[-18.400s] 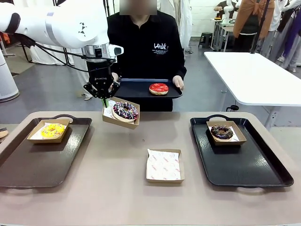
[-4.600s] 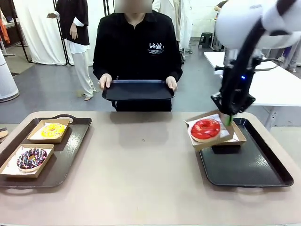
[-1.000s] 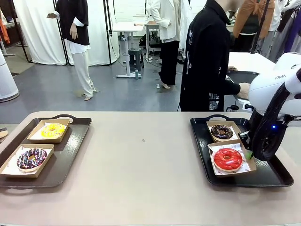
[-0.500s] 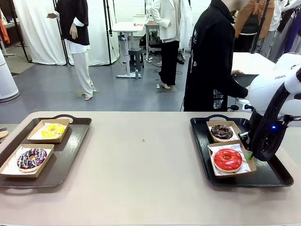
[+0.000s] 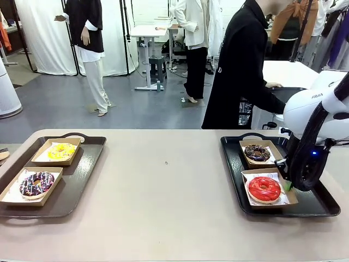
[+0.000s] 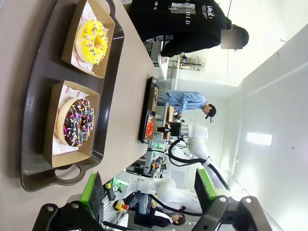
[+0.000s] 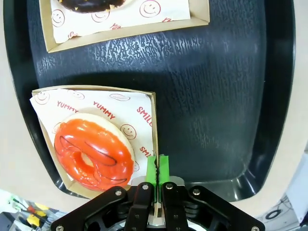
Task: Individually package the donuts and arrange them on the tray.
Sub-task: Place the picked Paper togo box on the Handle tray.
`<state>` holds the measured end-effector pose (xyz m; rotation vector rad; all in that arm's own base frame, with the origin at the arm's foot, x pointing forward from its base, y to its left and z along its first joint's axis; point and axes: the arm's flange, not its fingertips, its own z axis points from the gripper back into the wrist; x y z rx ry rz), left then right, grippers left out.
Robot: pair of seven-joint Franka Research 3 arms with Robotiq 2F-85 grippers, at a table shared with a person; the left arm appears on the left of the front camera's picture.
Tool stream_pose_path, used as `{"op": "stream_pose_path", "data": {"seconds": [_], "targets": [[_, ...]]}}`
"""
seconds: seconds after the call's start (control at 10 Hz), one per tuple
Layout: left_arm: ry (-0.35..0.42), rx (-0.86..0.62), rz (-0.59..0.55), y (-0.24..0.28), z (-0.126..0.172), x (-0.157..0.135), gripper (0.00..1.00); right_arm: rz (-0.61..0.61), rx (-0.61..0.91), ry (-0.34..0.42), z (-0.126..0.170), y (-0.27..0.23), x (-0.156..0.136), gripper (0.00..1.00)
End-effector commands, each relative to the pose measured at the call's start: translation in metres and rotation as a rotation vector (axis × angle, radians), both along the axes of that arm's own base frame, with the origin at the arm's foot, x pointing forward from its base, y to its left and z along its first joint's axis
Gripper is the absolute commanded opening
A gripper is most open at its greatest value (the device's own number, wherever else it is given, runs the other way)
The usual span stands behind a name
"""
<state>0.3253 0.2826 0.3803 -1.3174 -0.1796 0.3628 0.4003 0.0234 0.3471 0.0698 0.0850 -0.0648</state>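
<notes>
Four boxed donuts lie on two trays. The yellow donut [image 5: 61,151] and the purple sprinkled donut [image 5: 36,183] sit in cardboard boxes on the brown left tray [image 5: 82,188]. The chocolate donut [image 5: 257,152] and the red donut [image 5: 264,188] sit in boxes on the black right tray [image 5: 313,206]. My right gripper [image 5: 287,185] is low at the red donut's box, and its green pads [image 7: 152,168] pinch the box's side wall [image 7: 154,130]. My left gripper [image 6: 149,190] hangs open beside the left tray, pointing nearly sideways.
A person in black [image 5: 240,71] stands sideways behind the table's far right corner, one hand on a white table [image 5: 297,82]. Bare tabletop [image 5: 169,180] lies between the two trays. The right arm's white body [image 5: 316,112] hangs over the black tray's right side.
The person has leaned further left behind the table. My right arm has moved across and come down, with the red donut's box resting on the black tray. The sprinkled donut's box has been set on the left tray; the yellow donut's box has not moved.
</notes>
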Motion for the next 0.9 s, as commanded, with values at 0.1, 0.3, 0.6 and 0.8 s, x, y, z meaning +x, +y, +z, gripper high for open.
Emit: {"op": "stream_pose_path", "data": {"seconds": [0.1, 0.3, 0.6, 0.8], "targets": [[-0.005, 0.000, 0.003, 0.0009, 0.0020, -0.0012, 1.00, 0.030, -0.002, -0.024, 0.0056, -0.0032, 0.0066, 0.87], [-0.005, 0.000, 0.003, 0.0009, 0.0020, -0.0012, 1.00, 0.027, 0.002, -0.028, 0.0063, -0.0026, 0.0067, 1.00], [-0.005, 0.000, 0.003, 0.0009, 0.0020, -0.0012, 1.00, 0.029, 0.012, -0.022, 0.0060, -0.0034, 0.0072, 1.00], [-0.005, 0.000, 0.003, 0.0009, 0.0020, -0.0012, 1.00, 0.032, 0.018, -0.022, 0.0061, -0.0038, 0.0065, 1.00]]}}
